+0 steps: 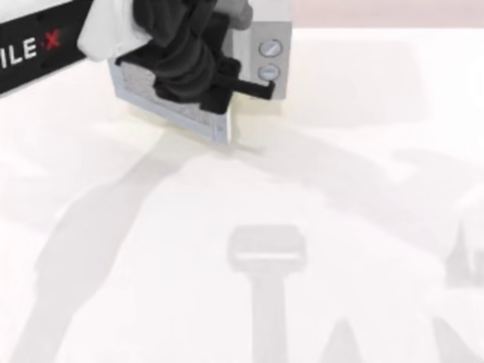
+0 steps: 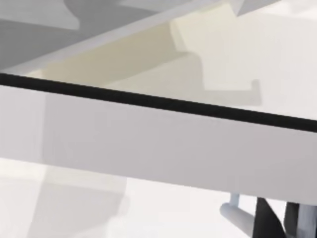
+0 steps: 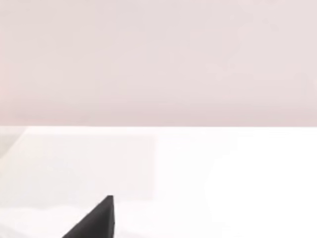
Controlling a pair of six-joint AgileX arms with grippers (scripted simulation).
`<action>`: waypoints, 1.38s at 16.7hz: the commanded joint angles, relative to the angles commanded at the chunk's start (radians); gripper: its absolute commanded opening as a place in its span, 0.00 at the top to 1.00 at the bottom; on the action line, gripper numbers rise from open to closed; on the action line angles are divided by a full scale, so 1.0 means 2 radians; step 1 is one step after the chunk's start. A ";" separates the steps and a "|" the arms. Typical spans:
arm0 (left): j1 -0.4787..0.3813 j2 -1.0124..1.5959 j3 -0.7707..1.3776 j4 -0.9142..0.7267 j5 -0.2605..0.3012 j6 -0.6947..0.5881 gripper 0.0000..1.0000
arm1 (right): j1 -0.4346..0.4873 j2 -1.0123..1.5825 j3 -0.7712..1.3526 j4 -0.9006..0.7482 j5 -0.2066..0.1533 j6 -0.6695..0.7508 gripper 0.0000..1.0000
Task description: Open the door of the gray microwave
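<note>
The gray microwave point(image 1: 274, 32) stands at the table's far edge, left of the middle, with two round knobs point(image 1: 269, 48) on its side panel. Its door point(image 1: 189, 117) is swung partly out, the free edge toward the table's near side. My left arm hangs over the microwave, and the left gripper point(image 1: 236, 85) is at the door's free edge. In the left wrist view the door's edge point(image 2: 148, 144) is a wide pale band, with the pale interior point(image 2: 124, 54) beyond it. The left gripper point(image 2: 285, 220) is shut on the thin handle point(image 2: 240, 218). Of the right gripper only one dark fingertip point(image 3: 99, 223) shows.
A black band with white lettering point(image 1: 30, 49) runs along the far left. The white table point(image 1: 340, 189) carries only soft shadows of the arms. The right wrist view faces bare table and a pinkish wall point(image 3: 158, 59).
</note>
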 joint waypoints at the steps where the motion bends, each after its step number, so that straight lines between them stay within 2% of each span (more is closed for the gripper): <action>1: 0.002 -0.004 -0.004 0.002 0.003 0.006 1.00 | 0.000 0.000 0.000 0.000 0.000 0.000 0.00; 7: 0.021 -0.038 -0.048 0.014 0.033 0.064 1.00 | 0.000 0.000 0.000 0.000 0.000 0.000 0.00; 23: 0.021 -0.039 -0.049 0.014 0.034 0.065 1.00 | 0.000 0.000 0.000 0.000 0.000 0.000 0.00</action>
